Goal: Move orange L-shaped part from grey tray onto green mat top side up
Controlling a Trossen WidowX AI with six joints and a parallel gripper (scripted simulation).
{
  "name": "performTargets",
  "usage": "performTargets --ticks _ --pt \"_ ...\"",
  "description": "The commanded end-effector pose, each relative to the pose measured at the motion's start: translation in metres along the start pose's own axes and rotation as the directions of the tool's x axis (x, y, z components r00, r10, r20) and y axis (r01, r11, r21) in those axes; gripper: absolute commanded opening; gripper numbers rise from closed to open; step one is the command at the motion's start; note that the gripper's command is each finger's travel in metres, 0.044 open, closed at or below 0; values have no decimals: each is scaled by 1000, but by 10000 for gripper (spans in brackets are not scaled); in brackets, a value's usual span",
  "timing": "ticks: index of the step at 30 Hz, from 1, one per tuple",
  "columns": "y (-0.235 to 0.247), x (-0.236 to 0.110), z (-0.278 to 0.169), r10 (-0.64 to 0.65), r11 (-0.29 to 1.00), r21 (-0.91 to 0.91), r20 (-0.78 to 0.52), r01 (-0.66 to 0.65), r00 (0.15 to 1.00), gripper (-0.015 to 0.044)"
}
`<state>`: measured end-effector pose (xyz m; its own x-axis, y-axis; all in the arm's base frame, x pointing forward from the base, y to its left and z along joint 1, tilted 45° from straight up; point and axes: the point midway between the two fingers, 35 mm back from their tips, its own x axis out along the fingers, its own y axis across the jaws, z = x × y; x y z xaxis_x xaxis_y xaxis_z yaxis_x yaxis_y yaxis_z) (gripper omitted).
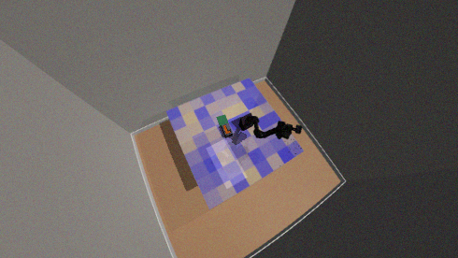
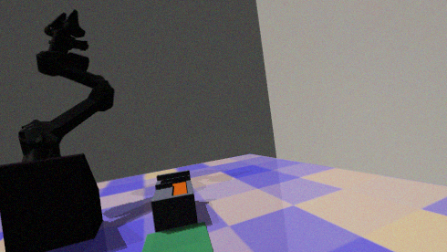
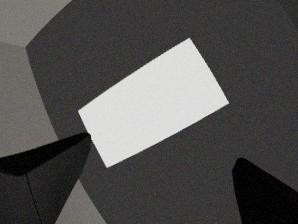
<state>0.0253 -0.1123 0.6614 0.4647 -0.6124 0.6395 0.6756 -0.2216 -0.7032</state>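
Note:
The orange L-shaped part [image 1: 226, 129] [image 2: 180, 188] lies flush in the pocket of the grey tray [image 1: 229, 135] [image 2: 173, 214]. The green mat [image 1: 221, 120] [image 2: 178, 240] lies flat right beside the tray. My gripper [image 1: 297, 128] [image 2: 67, 21] [image 3: 165, 155] is open and empty. It is raised high above the arm's base and points up, far from the tray. The wrist view shows only the two dark fingers at the lower corners, walls and a white rectangle; the part, tray and mat are out of that view.
The arm's black base block [image 2: 46, 201] stands close to the tray's left in the exterior view. The checkered purple and beige table top [image 1: 234, 159] [image 2: 319, 201] sits on a brown floor [image 1: 262, 215] with grey walls around.

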Motion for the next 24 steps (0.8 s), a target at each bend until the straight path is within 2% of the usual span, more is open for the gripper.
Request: performTargets --ticks 1,6,9,12,16,21,24 --pt "-1 0 -2 -3 1000 10 0 3 1000 374" --pt "-14 0 -31 -38 984 174 1 37 999 242" --pt "-11 4 -46 -48 960 279 57 30 997 180" --pt "-7 13 -88 -59 886 461 21 43 998 180" --pt "27 32 -142 1 748 664 -24 15 1000 180" --pt "101 59 -191 149 504 864 -62 -22 987 180" --pt "152 71 -202 249 384 922 -48 -53 967 180"
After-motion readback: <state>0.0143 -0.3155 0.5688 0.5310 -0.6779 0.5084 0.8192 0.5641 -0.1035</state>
